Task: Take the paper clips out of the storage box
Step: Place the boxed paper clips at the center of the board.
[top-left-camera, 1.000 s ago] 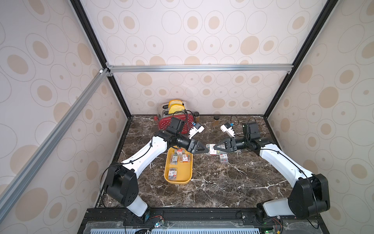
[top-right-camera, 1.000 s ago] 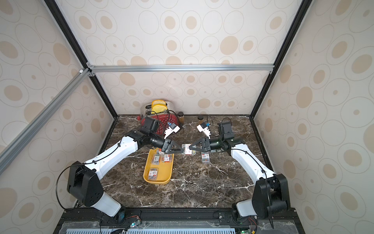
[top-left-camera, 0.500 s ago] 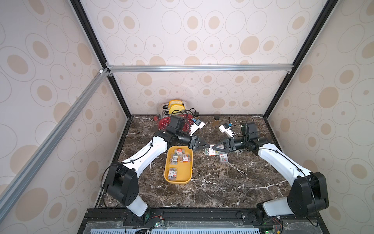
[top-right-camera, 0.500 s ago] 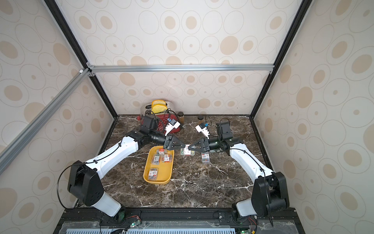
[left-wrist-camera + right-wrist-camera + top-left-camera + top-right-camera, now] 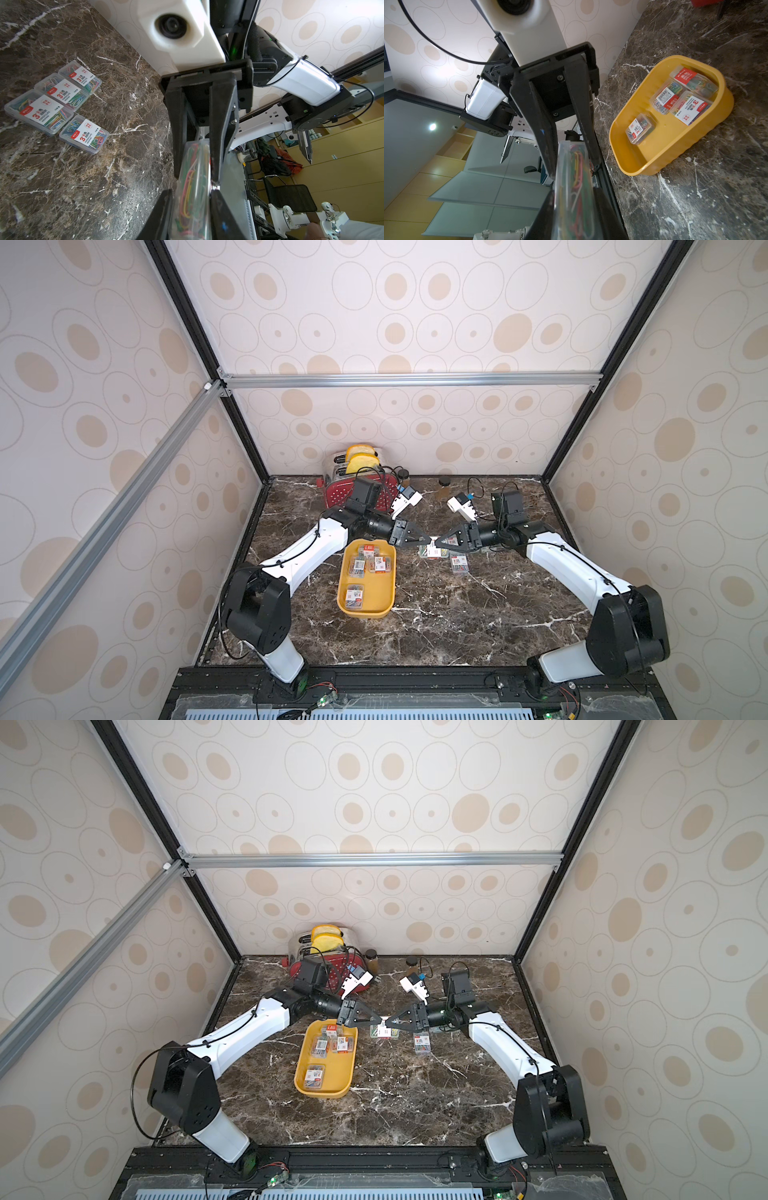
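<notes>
One clear case of paper clips (image 5: pixel 193 166) hangs in the air right of the storage box, gripped from both ends. My left gripper (image 5: pixel 191 194) is shut on one end and my right gripper (image 5: pixel 574 193) is shut on the other end (image 5: pixel 573 162). In a top view the two grippers (image 5: pixel 426 540) (image 5: pixel 442 542) meet tip to tip above the table. The mustard-yellow storage box (image 5: pixel 365 614) (image 5: pixel 654 164) holds several cases. Several more cases (image 5: pixel 62 93) lie on the marble just right of the box, below the grippers (image 5: pixel 459 564).
A red toaster (image 5: pixel 345 489) with yellow bread stands at the back, behind the left arm. Two small brown jars (image 5: pixel 444 485) (image 5: pixel 403 477) sit near the back wall. Dark marble tabletop (image 5: pixel 457 614) stretches in front of the box and arms.
My left gripper has moved right to the case that the right gripper holds and has closed on it. The right gripper has stayed shut on the case, nearly still.
</notes>
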Robot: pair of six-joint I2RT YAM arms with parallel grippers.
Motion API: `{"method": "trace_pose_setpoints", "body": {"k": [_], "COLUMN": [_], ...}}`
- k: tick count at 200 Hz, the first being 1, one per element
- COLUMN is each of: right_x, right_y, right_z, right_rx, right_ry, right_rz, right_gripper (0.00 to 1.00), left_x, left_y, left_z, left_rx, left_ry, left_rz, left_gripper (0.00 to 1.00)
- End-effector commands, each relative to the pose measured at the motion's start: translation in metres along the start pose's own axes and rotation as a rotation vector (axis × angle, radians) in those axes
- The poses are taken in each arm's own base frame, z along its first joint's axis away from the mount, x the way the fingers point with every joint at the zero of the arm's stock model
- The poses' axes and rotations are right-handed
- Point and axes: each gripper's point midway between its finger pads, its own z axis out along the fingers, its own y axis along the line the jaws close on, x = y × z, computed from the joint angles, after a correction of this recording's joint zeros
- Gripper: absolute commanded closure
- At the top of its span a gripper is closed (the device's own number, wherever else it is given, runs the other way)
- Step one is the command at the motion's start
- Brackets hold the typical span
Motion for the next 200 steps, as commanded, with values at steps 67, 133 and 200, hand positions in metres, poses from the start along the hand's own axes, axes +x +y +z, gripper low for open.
{"method": "trace_pose_setpoints", "body": {"k": [67, 133, 200], "right_x": [-0.022, -0.031, -0.035], "right_y": [0.007, 0.006, -0.014], "right_z": [0.001, -0.004, -0.044], "right_rx": [0.01, 0.057, 0.363], "right_ry": [-0.013, -0.04, -0.142], "right_rz": [-0.03, -0.028, 0.118], "right_gripper": [0.69, 0.45, 0.16], "left_x": [-0.002, -0.006, -0.02], "left_y": [-0.001, 0.008, 0.029], "left_z": [0.006, 0.005, -0.004], "left_rx": [0.011, -0.049, -0.233], "left_ry": [0.021, 0.008, -0.082], "left_rz": [0.01, 0.01, 0.048], "left_gripper": [0.9, 1.0, 1.0]}}
